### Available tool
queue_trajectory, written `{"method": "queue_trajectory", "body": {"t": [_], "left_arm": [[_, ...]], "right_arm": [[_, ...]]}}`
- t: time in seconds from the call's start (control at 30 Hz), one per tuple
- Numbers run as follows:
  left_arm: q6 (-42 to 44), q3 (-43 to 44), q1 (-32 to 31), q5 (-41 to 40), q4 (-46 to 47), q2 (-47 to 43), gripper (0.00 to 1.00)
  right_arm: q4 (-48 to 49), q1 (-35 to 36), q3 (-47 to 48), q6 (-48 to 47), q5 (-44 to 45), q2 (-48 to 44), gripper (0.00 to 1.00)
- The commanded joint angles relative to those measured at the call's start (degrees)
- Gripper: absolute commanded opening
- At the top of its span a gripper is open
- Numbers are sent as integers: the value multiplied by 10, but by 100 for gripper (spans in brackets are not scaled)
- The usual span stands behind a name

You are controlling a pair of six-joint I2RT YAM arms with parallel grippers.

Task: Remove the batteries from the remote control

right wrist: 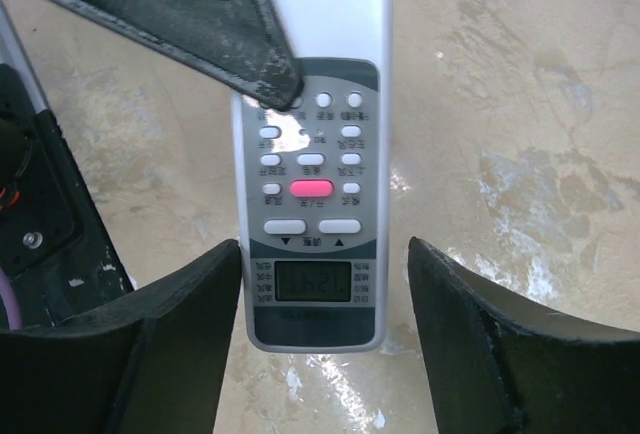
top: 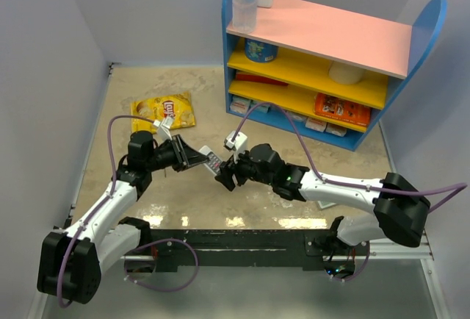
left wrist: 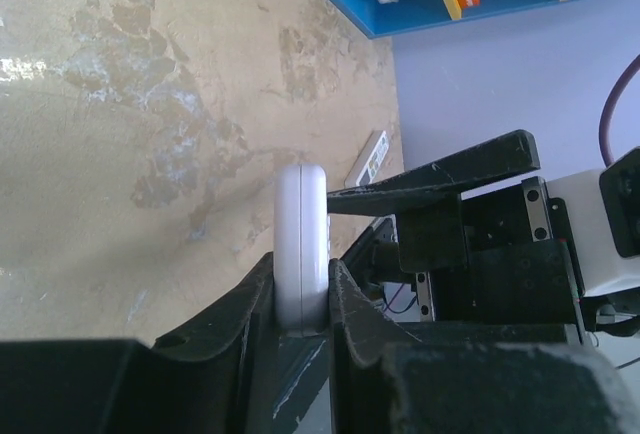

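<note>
The remote control is white with a grey face, small pale buttons, one pink button and a small display. My left gripper is shut on its upper part and holds it above the table. In the left wrist view the remote stands edge-on between my left gripper's two fingers. My right gripper is open around the display end. In the right wrist view the remote sits between my right gripper's jaws, left jaw at its edge, right jaw apart. The batteries are hidden.
A blue shelf unit with boxes stands at the back right. A yellow chip bag lies at the back left. A slim white bar with dark marks lies on the table by the wall.
</note>
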Motion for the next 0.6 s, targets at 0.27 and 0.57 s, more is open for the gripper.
{"method": "queue_trajectory", "body": {"t": [0.27, 0.57], "left_arm": [[-105, -9, 4, -46, 40, -4, 0], [-180, -5, 4, -87, 22, -25, 0]], "right_arm": [[-43, 53, 70, -59, 205, 27, 94], [-87, 149, 130, -144, 459, 114, 86]]}}
